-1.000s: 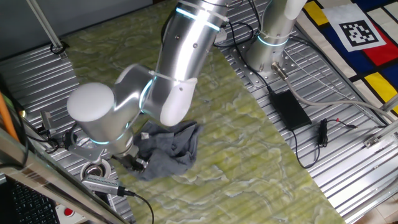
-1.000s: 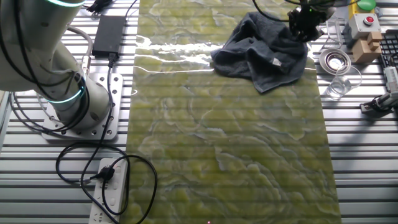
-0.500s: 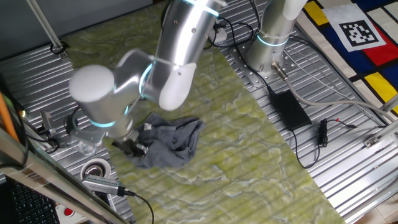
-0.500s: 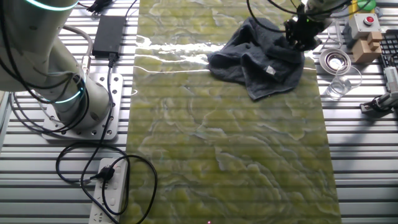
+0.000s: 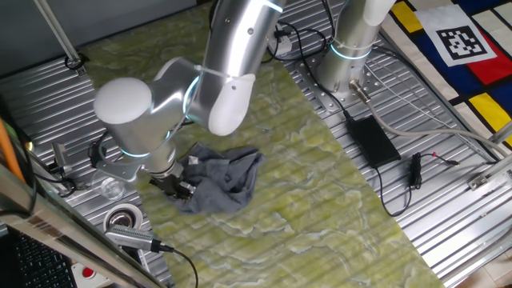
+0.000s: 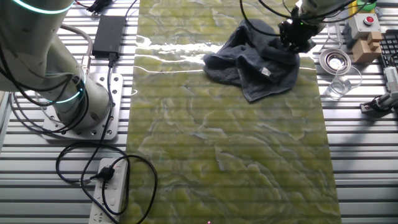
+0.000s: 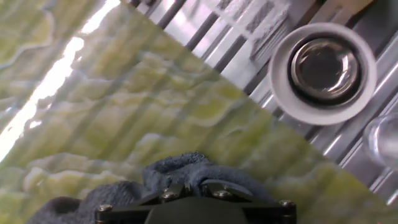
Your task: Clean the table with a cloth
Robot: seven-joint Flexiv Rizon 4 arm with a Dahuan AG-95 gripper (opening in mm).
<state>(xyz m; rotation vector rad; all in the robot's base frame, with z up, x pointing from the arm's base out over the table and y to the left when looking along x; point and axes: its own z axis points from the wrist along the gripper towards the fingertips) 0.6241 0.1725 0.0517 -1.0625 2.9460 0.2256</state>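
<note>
The blue-grey cloth lies crumpled on the yellow-green marbled table, near its edge by the ribbed panel. In the other fixed view the cloth shows a small pale tag. My gripper grips the cloth's edge, fingers closed on the fabric. From the other side the gripper sits at the cloth's far right corner. In the hand view the gripper is shut with cloth bunched between its black fingers, over the table.
A roll of tape and a clear glass sit on the ribbed metal beside the table edge. A black power brick with cables lies near the arm's base. A button box stands at the far corner.
The gripper has dragged the cloth along the table, leftward in the other fixed view, away from the tape roll side. The arm's elbow has swung with it.
</note>
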